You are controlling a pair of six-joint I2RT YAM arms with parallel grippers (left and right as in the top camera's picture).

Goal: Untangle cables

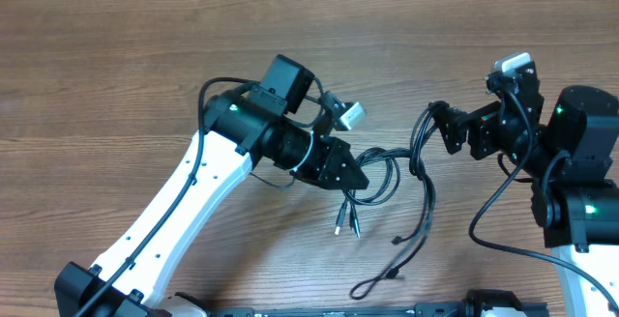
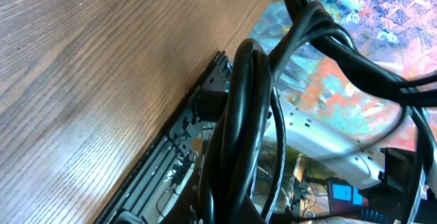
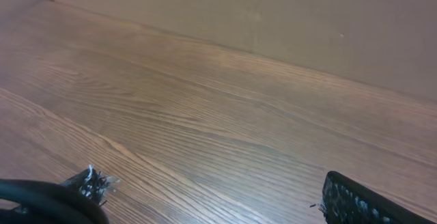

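Note:
The cables [image 1: 423, 184] hang as a black tangle above mid-table, with loops between the two arms and a long tail curling toward the front edge. Two silver-tipped plugs [image 1: 339, 226] hang out below the left gripper [image 1: 354, 173], which is shut on the bundle's left end. In the left wrist view the gripped cables [image 2: 244, 108] fill the centre and hide the gripper [image 2: 239, 207] tips. My right gripper [image 1: 440, 128] stands open just right of the upper cable loop [image 1: 418, 135]. In its own view the right gripper [image 3: 222, 200] has only bare wood between its fingertips [image 3: 351, 198], and a black cord [image 3: 41, 198] curves at the bottom left.
A black rail [image 1: 338, 309] runs along the table's front edge, also seen in the left wrist view as the rail [image 2: 171, 149]. The right arm's base [image 1: 580, 201] stands at the right edge. Bare wood table [image 1: 116, 75] stretches to the left and back.

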